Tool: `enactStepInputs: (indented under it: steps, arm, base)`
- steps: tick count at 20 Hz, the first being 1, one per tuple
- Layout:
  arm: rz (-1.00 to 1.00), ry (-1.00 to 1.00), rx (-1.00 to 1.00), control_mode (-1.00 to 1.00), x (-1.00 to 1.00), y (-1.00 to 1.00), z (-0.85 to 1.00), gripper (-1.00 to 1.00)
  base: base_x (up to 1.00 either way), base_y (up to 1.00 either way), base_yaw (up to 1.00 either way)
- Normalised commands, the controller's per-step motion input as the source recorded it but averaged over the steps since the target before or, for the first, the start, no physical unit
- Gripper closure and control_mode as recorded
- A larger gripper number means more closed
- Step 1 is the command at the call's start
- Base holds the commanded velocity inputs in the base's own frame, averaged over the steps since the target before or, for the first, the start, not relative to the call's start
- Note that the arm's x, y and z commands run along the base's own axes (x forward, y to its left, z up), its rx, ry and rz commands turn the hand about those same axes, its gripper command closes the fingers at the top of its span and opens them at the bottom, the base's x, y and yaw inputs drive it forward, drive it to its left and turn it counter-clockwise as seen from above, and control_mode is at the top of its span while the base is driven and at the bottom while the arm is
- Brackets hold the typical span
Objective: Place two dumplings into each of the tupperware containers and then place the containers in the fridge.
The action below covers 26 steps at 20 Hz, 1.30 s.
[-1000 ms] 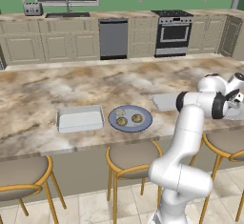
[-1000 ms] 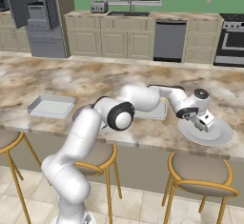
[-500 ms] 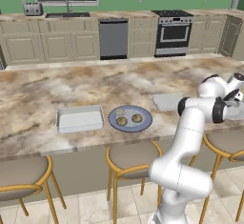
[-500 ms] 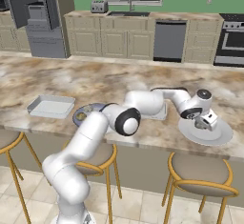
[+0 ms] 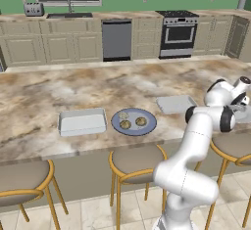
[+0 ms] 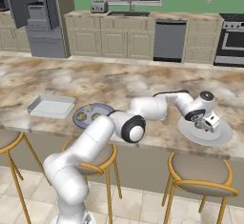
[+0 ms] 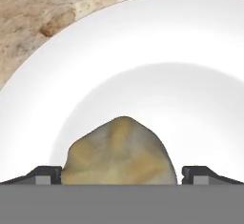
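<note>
Hand view: dumpling point(image 7: 118, 152) between open jaws

You've got one tupperware container point(image 5: 82, 122) left of the plate point(image 5: 134, 122), three dumplings point(image 5: 125, 124) on it, second container point(image 5: 175, 103) to its right. Further right, another plate point(image 6: 206, 131) holds one dumpling point(image 7: 119, 153), sitting between the gripper's point(image 7: 122, 173) fingertips point(image 7: 46, 173).
</note>
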Motion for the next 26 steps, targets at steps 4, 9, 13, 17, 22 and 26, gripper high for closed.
enactStepInputs:
  steps: [4,9,13,17,22,26]
  arm:
    - [-0.01,0.1,-0.03,-1.0,0.01,0.18,-0.39,1.0]
    - [0.0,0.06,0.0,-1.0,-0.05,0.04,-0.21,1.0]
    - [0.01,-0.04,0.0,-1.0,-0.27,0.14,0.24,1.0]
    - [0.08,0.0,0.0,-1.0,-0.35,0.45,0.34,1.0]
    - [0.17,0.0,0.0,-1.0,-0.26,0.93,0.25,1.0]
    - [0.24,-0.01,0.0,-1.0,-0.16,1.0,0.0,1.0]
  base:
    - [0.0,0.0,0.0]
    - [0.0,0.0,0.0]
    - [0.0,0.0,0.0]
    - [0.0,0.0,0.0]
    - [0.0,0.0,0.0]
    - [0.0,0.0,0.0]
